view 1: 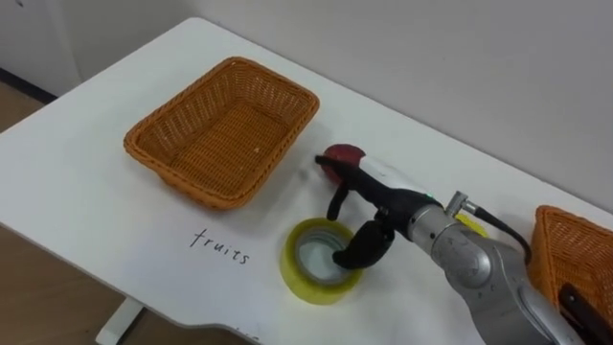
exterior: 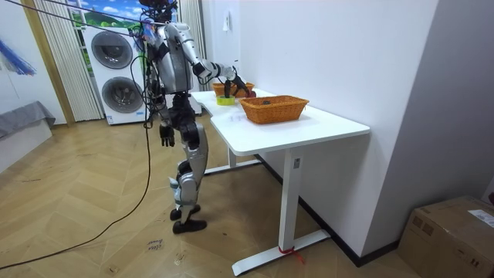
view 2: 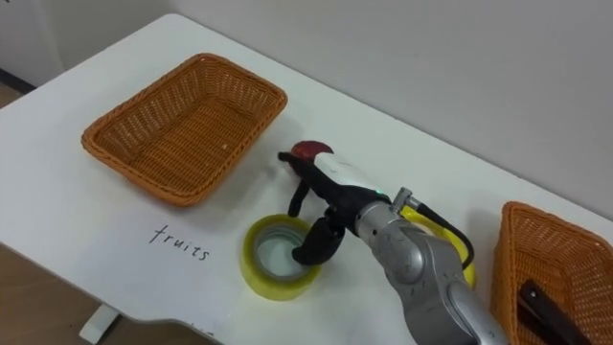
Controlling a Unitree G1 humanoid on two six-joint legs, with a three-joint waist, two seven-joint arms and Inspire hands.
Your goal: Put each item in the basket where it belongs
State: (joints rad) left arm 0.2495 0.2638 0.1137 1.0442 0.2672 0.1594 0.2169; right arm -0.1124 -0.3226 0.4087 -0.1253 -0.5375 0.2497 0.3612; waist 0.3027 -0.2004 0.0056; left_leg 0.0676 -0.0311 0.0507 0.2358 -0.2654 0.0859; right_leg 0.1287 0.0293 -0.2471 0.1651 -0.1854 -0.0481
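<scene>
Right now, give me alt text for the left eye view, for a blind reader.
The robot's right hand reaches over a yellow tape roll toward a red fruit on a white table, beside an empty wicker basket.

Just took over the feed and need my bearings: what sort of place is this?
Probably a home-style laundry or utility room, perhaps a test set-up: two stacked washing machines beside a curtain, wood parquet floor, and a white desk against the wall.
</scene>
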